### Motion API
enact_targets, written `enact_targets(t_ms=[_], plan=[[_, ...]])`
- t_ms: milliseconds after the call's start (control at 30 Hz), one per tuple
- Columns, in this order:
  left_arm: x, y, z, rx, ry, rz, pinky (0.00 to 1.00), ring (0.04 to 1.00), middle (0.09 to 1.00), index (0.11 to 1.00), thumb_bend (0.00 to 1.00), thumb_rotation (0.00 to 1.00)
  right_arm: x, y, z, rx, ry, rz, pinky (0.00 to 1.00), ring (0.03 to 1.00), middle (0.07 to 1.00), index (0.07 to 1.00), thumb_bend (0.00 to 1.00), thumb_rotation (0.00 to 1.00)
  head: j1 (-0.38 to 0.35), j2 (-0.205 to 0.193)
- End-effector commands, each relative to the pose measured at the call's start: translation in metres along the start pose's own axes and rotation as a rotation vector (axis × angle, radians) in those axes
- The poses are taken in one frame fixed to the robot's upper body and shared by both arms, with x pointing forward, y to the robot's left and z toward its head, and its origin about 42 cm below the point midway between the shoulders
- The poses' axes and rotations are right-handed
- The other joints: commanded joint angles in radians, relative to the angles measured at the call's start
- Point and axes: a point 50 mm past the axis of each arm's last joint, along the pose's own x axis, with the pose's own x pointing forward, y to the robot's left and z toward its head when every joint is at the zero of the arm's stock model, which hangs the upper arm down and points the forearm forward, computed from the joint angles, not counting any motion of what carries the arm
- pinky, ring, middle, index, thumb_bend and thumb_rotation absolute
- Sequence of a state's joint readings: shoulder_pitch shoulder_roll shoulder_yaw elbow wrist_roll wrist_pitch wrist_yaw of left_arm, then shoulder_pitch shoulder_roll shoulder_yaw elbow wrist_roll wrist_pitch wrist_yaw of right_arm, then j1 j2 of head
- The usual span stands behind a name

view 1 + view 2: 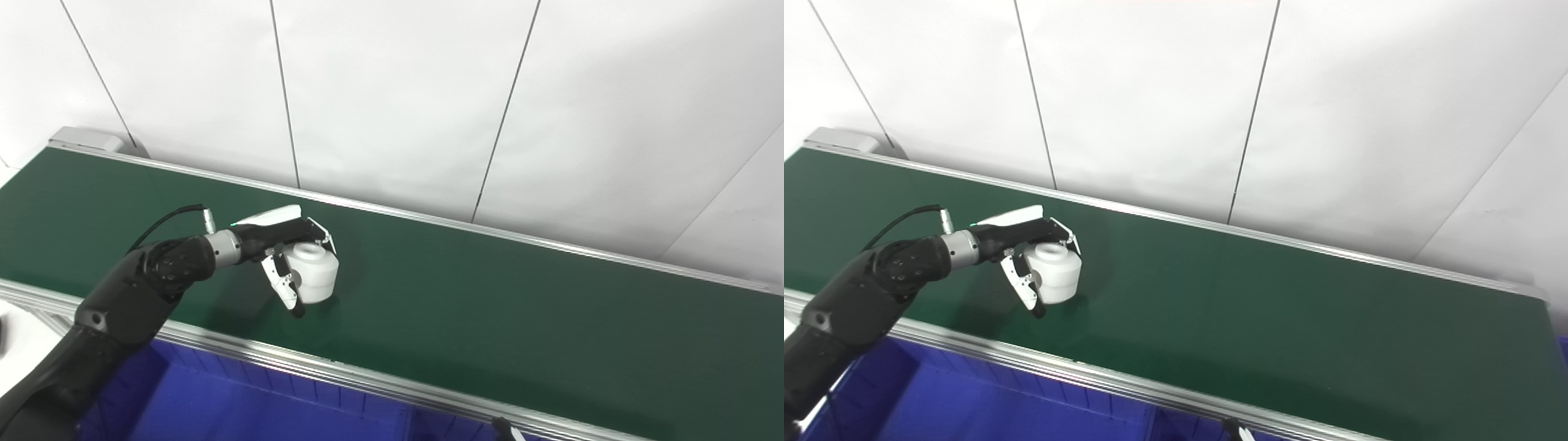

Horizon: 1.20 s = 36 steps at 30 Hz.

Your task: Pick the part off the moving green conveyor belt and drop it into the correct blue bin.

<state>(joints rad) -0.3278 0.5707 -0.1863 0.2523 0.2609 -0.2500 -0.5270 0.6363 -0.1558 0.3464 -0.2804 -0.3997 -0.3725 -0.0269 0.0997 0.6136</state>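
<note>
A: Left hand (288, 257) is wrapped around the white part (313, 272), mid-belt (490, 306) toward its left end.
B: Grip looks deep. Belt drag shouldn't twist it loose before the blue bin (245, 410).

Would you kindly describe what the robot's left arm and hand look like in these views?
The left arm is black, with rounded, matte joint housings and a silver metal cuff at the wrist. A thin black cable loops from the forearm to a small silver plug there. The left hand has a white back plate, black palm, and white-and-black segmented fingers.
</note>
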Motion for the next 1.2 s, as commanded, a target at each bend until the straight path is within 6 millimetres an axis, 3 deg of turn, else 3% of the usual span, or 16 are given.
enact_targets(t_ms=[0, 300, 567, 800, 1000, 1133, 1167], plan=[[-0.004, 0.022, 0.02, 0.031, -0.112, 0.107, 0.19, 0.243, 0.472, 0.336, 0.55, 0.0, 0.0, -0.001, 0.01, 0.001, -0.055, -0.008, 0.81, 0.905, 0.947, 0.925, 0.17, 0.74, 0.002, 0.0], [-0.021, 0.026, 0.058, 0.024, -0.242, 0.221, 0.16, 0.213, 0.471, 0.333, 0.55, 0.0, 0.004, 0.0, 0.008, -0.009, -0.068, -0.005, 0.81, 0.905, 0.948, 0.921, 0.19, 0.76, -0.002, 0.001], [-0.034, 0.019, 0.079, -0.062, -0.296, 0.239, 0.17, 0.216, 0.472, 0.337, 0.55, 0.0, 0.008, -0.001, 0.009, -0.012, -0.076, -0.013, 0.82, 0.903, 0.943, 0.914, 0.19, 0.77, -0.003, 0.009], [-0.038, -0.002, 0.082, -0.079, -0.309, 0.228, 0.15, 0.203, 0.471, 0.325, 0.55, 0.0, 0.008, 0.0, 0.01, -0.014, -0.071, -0.011, 0.81, 0.903, 0.943, 0.915, 0.2, 0.79, -0.006, 0.02], [-0.053, -0.025, 0.08, -0.105, -0.327, 0.195, 0.15, 0.202, 0.471, 0.286, 0.55, 0.0, 0.008, 0.001, 0.011, -0.008, -0.067, -0.019, 0.81, 0.904, 0.943, 0.917, 0.2, 0.78, -0.014, 0.032], [-0.067, -0.044, 0.077, -0.157, -0.316, 0.162, 0.15, 0.204, 0.472, 0.294, 0.55, 0.0, 0.009, 0.001, 0.014, -0.017, -0.063, -0.021, 0.82, 0.906, 0.943, 0.918, 0.21, 0.82, -0.012, 0.058], [-0.071, -0.047, 0.077, -0.177, -0.311, 0.159, 0.16, 0.206, 0.472, 0.294, 0.55, 0.0, 0.01, 0.0, 0.016, -0.021, -0.064, -0.023, 0.82, 0.906, 0.943, 0.918, 0.21, 0.82, -0.004, 0.127]])
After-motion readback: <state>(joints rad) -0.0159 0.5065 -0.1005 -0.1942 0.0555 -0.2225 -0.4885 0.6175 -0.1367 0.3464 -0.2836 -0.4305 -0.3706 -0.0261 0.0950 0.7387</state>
